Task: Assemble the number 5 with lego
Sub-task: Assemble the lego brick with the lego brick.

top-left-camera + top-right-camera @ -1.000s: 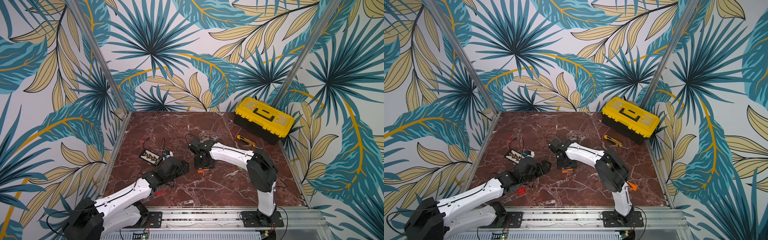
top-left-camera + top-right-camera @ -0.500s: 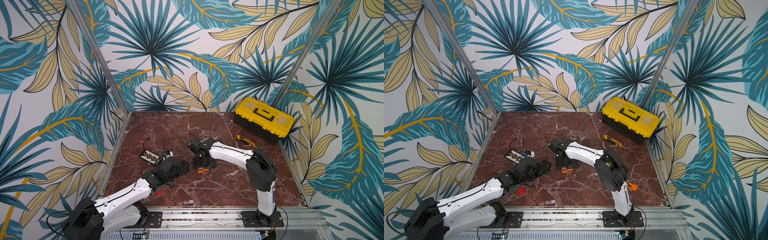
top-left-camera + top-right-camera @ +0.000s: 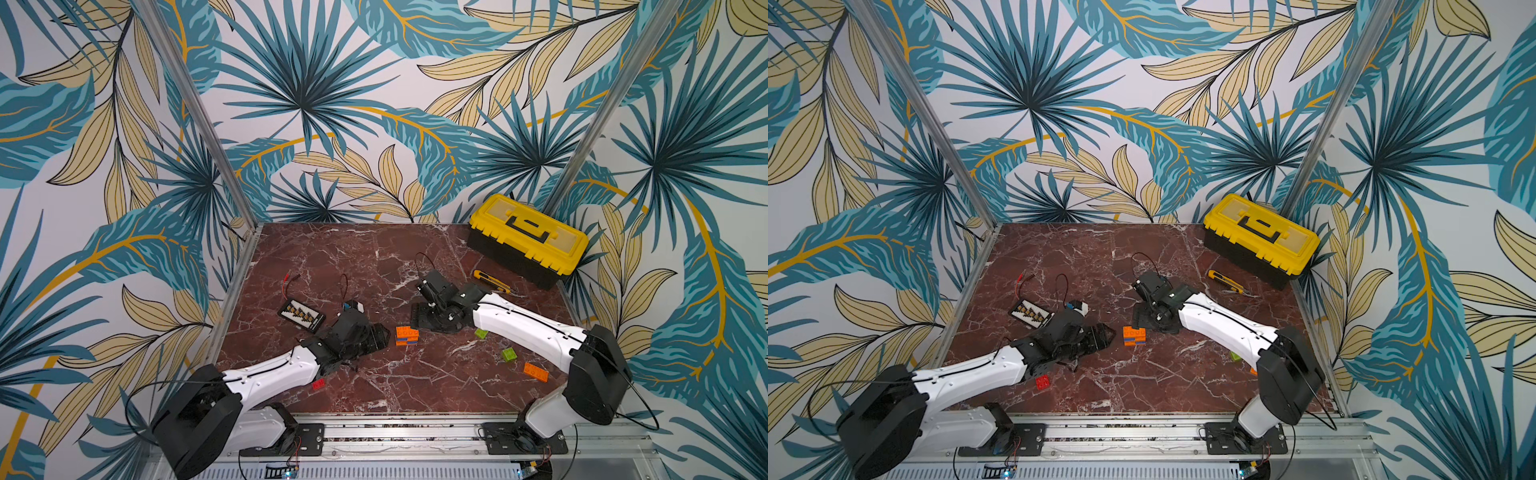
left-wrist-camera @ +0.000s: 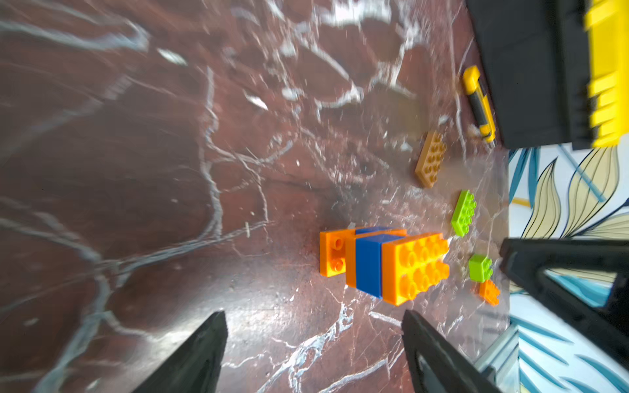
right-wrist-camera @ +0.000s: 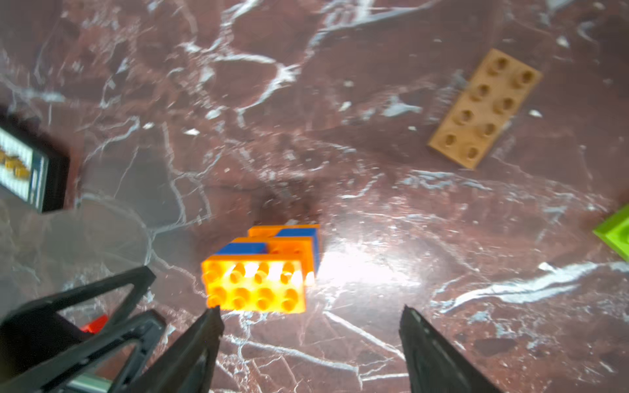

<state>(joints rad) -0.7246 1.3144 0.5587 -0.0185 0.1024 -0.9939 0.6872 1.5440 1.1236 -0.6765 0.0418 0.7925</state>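
- Right hand (image 5: pixel 309 308) has backed off the lego stack (image 3: pixel 406 336) since a second ago; its fingers are apart and empty, with one tip just short of the stack.
- Red brick (image 3: pixel 1042 381) lies beside the left arm, plain in both top views.
- Left hand (image 4: pixel 313 313): fingers apart and empty, pointing at the stack, near it but not touching.
- Stack sits mid-table (image 3: pixel 374 257) between the hands; the wrist views show its orange and blue layers.
- Tan plate (image 5: pixel 485 109) shows in the wrist views only.
- Green brick (image 3: pixel 508 354) and orange brick (image 3: pixel 536 371) lie loose further right.
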